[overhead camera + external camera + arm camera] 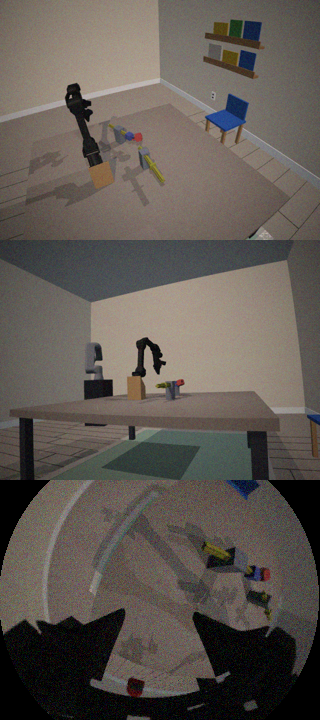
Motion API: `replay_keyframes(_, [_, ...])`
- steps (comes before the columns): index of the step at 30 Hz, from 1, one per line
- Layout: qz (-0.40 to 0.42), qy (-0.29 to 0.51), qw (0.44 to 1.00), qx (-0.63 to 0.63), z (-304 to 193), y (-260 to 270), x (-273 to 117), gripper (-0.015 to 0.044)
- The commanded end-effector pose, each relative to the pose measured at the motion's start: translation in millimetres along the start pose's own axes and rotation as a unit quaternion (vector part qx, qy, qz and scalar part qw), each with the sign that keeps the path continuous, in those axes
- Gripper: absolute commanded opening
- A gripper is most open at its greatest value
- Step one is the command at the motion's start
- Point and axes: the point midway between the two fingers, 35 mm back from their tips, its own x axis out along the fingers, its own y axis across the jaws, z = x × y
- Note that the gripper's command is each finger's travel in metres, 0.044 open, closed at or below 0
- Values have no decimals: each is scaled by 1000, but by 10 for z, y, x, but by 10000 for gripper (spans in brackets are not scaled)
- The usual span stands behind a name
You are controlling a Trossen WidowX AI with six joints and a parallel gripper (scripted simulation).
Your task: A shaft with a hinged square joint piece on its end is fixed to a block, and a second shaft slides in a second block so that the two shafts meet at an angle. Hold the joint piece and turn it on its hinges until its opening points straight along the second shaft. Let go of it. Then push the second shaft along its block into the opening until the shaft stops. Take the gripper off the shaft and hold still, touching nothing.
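The red joint piece (138, 137) (180, 382) (265, 574) sits beside the blue hinge part (129, 135) (256, 573) on the end of the first yellow shaft (111, 126) (216, 550). That shaft runs through the far grey block (119, 134) (240, 560). The second yellow shaft (157, 172) (160, 385) passes through the near grey block (143, 158) (170, 391). Its inner tip stands apart from the joint piece. Which way the opening points is too small to tell. My gripper (89, 109) (161, 368) (160, 614) is open and empty, raised above the table, away from both shafts.
The arm stands on an orange base block (101, 174) (134, 388) on the table (206, 196) (144, 419). A blue chair (224, 119) stands beyond the table. Another grey arm (89, 357) stands on a black stand (98, 389) behind.
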Motion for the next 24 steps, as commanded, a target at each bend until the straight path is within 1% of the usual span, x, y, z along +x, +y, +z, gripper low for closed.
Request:
replay_keyframes(1, [-7,14,998,66,-26,-27,-150,440])
replay_keyframes(13, [-41,44,967,247,-143,-150,-533,440])
replay_keyframes(20, [-43,43,967,248,-139,-154,-532,440])
replay_keyframes(24, [-66,31,969,234,9,-215,-381,440])
